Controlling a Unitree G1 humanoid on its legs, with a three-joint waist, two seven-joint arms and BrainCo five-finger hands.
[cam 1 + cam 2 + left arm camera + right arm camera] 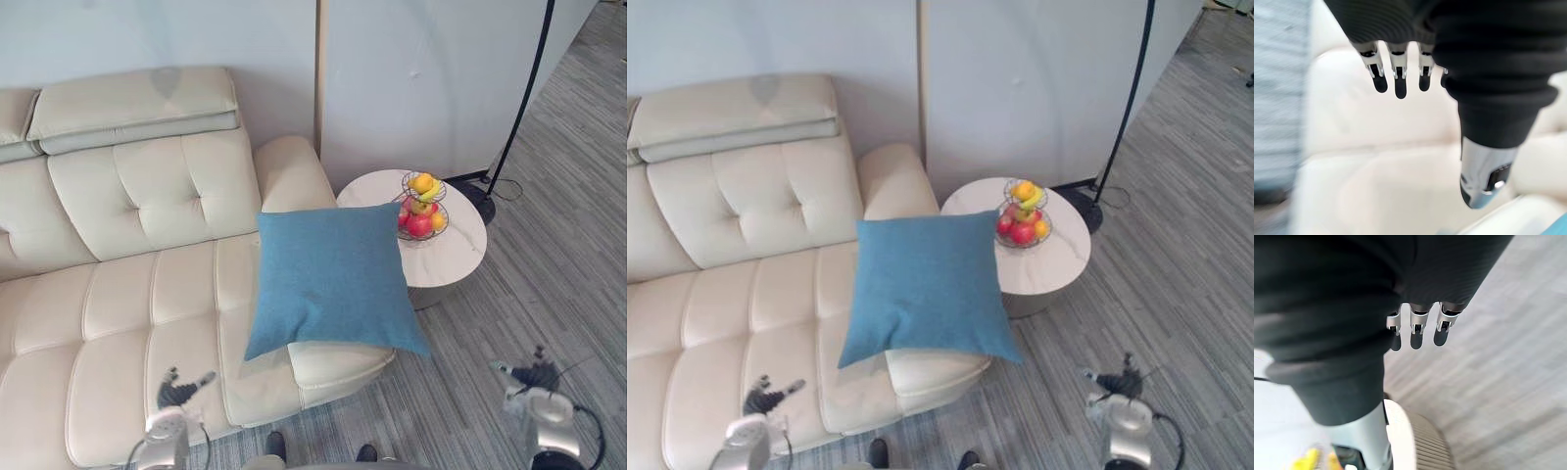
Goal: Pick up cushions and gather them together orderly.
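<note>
Grey striped carpet [558,264] below a pale wall, with a cream tufted sofa [118,294] along the left of the head views. On the sofa's right end, a blue cushion [328,279], lying tilted up against the armrest [289,171], one lower corner hanging past the seat edge over the carpet. Just beside it, a round white table [460,255] carrying a wire fruit basket [423,206]. Behind that, a black lamp pole [524,98] rising from a dark base. Low over the front of the sofa seat, the left hand [181,390], well apart from the cushion, loosely spread and holding nothing. Out over the carpet, nearer than the table and to its right, the right hand [524,375], likewise well apart from the cushion.

From the left wrist: fingers [1396,81] straight and relaxed in a row, thumb [1481,181] standing off to one side, nothing between them. Beyond them, blurred cream upholstery. At one corner, a sliver of blue, probably the cushion's edge.

From the right wrist: straight fingers hanging side by side, thumb apart, empty, with grey carpet beyond.
</note>
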